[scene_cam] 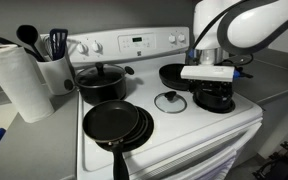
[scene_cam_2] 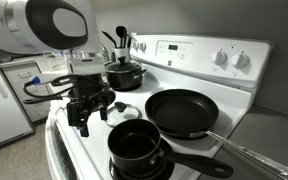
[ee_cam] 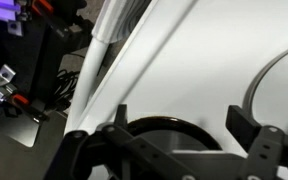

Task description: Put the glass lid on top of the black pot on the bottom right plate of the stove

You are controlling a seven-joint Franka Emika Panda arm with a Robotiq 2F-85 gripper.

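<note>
On its smooth top the white stove [scene_cam: 189, 125] carries a two-handled black pot [scene_cam: 102, 81] at the back, a black frying pan [scene_cam: 117, 124] in front, one more frying pan [scene_cam: 173, 73], the glass lid [scene_cam: 170, 101] lying flat, and the black pot [scene_cam_2: 136, 143]. On the grey counter [scene_cam: 49, 135] beside it stand a paper towel roll [scene_cam: 17, 80] and a white utensil holder [scene_cam: 56, 70].

The white arm [scene_cam: 249, 25] bends over and down from above, wrist pointing straight downward. Its black hand [scene_cam_2: 91, 108] hangs low, visible in both exterior views; in the wrist view the two fingers [ee_cam: 260, 150] stand wide apart.
</note>
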